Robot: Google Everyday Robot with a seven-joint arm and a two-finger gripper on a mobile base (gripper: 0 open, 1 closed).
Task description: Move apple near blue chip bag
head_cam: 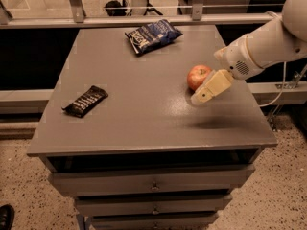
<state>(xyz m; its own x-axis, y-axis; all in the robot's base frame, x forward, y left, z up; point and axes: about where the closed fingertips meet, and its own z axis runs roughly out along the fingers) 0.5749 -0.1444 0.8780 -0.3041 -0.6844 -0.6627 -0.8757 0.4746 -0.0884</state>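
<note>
The red-orange apple (197, 76) sits on the grey table (144, 114), right of centre. The blue chip bag (152, 35) lies at the table's far edge, left of and beyond the apple. My gripper (202, 97) reaches in from the right on a white arm. Its cream tip hangs just in front of the apple and to its right, partly covering the apple's lower right side. I see no grip on the apple.
A black-brown snack bar wrapper (86, 100) lies near the table's left edge. Drawers (153, 183) sit under the tabletop. A rail and glass run behind the table. A cable hangs at the right.
</note>
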